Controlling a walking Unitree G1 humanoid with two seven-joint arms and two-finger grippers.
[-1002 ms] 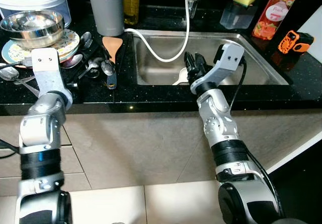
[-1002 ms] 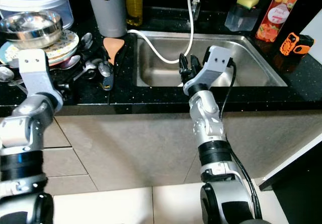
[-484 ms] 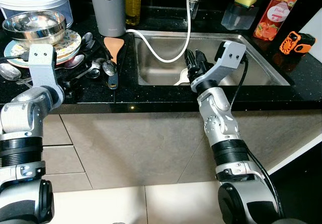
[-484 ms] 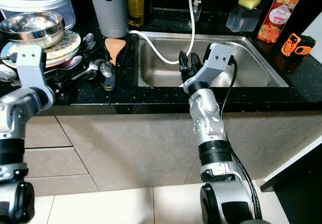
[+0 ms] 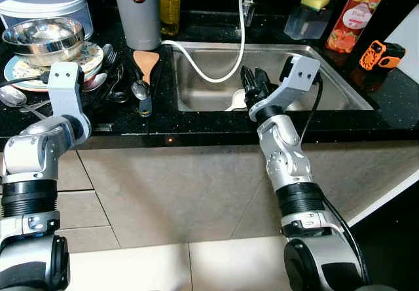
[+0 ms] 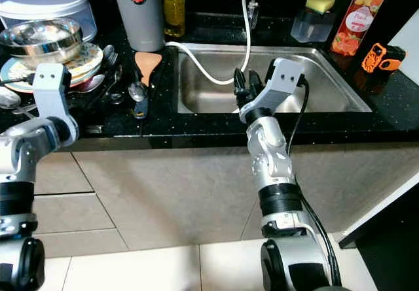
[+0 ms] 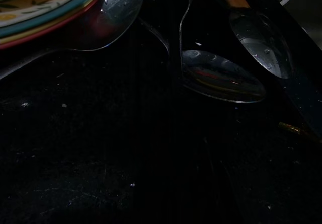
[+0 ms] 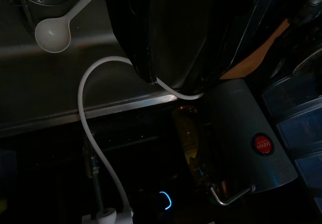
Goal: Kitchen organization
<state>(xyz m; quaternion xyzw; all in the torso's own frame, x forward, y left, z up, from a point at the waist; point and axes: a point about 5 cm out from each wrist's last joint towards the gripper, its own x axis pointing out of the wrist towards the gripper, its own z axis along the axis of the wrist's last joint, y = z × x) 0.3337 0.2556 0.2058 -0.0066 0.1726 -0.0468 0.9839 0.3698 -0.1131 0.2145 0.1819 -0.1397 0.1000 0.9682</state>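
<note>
Several steel spoons (image 5: 139,89) lie on the black counter beside a wooden spatula (image 5: 145,61). My left gripper (image 5: 91,98) hangs low over the counter just left of them. Its wrist view looks down on a large spoon (image 7: 221,75), a second spoon (image 7: 118,5) and the plate rim (image 7: 40,17). My right gripper (image 5: 252,82) hovers inside the front of the sink (image 5: 340,85), open and holding nothing. A white plastic spoon (image 5: 236,98) lies in the basin just below it, also seen as the white spoon (image 8: 53,32).
A steel bowl (image 5: 42,34) rests on stacked plates (image 5: 91,54) at the far left. Behind stand a grey thermos (image 5: 136,10) and a yellow bottle (image 5: 170,3). A white hose (image 5: 203,72) drapes into the sink. A red soap bottle (image 5: 346,19) and an orange tool (image 5: 378,54) sit at the right.
My left arm has shifted a little to the right and lower, closer to the spoons. The right arm has stayed over the sink.
</note>
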